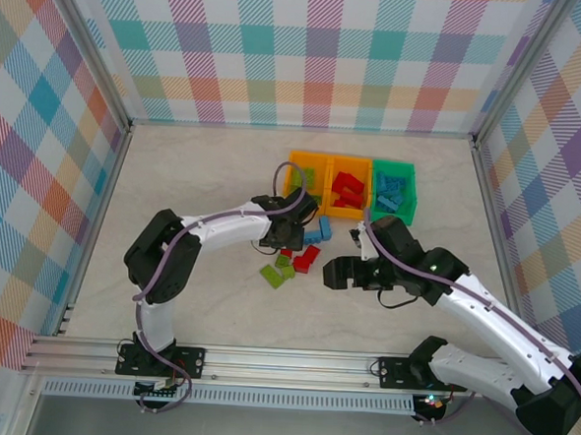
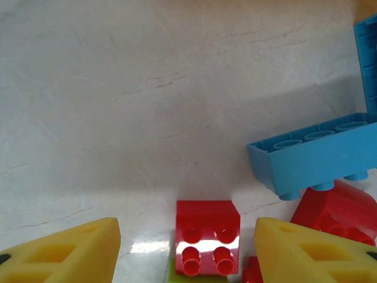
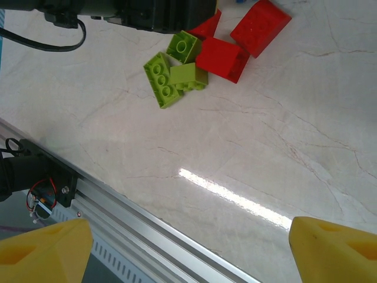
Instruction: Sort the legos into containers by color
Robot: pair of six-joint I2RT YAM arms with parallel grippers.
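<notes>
Legos [image 1: 276, 274] half sorted, some loose.
Left gripper [image 2: 187, 250] straddles a red brick [image 2: 207, 234], jaws apart to take it; right gripper [image 3: 188, 247] hangs wide open.

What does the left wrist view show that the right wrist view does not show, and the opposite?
Left wrist view: a light blue brick, upside down over a red brick, and a small red brick inside the open left tool. Right wrist view: three whole lime green bricks clustered together, the aluminium rail at the table edge, and the open right tool. Shared: the pale table, red bricks and some lime green.
</notes>
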